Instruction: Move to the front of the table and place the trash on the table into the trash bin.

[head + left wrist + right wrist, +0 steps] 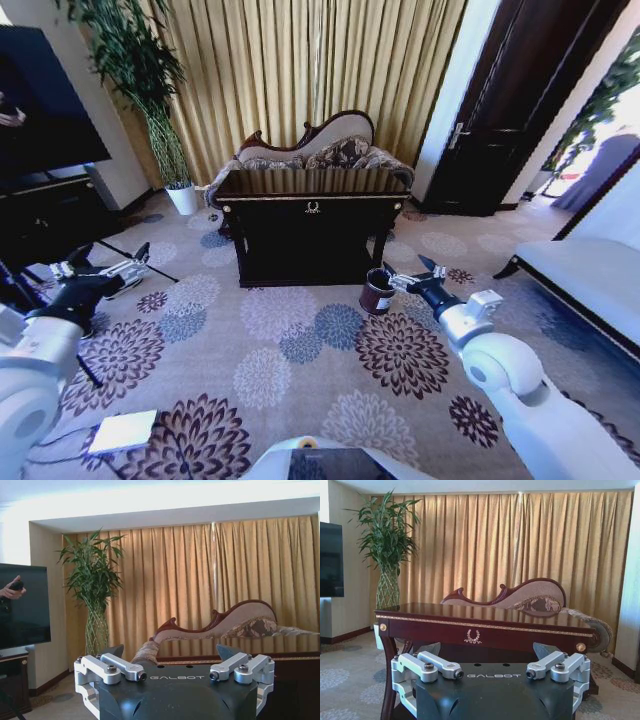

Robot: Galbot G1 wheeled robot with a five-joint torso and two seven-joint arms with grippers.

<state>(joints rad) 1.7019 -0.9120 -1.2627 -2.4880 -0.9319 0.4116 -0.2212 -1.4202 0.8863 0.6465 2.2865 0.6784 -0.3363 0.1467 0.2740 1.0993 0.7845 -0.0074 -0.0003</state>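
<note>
Both white arms reach forward over a floral carpet (300,350), the left gripper (112,262) spread open and empty at the left, well apart from the table (312,222). Ahead, the dark glossy console table stands before a carved chaise (318,145), gold curtains (300,70) and a potted bamboo (150,90). On the floor by the table's front right leg sits the maroon trash bin (377,291), just beside the right gripper (410,272), whose fingers also stand apart, holding nothing. No trash can be made out on the reflective tabletop, possibly lost in glare. A television (45,100) is cut off at the left edge.
</note>
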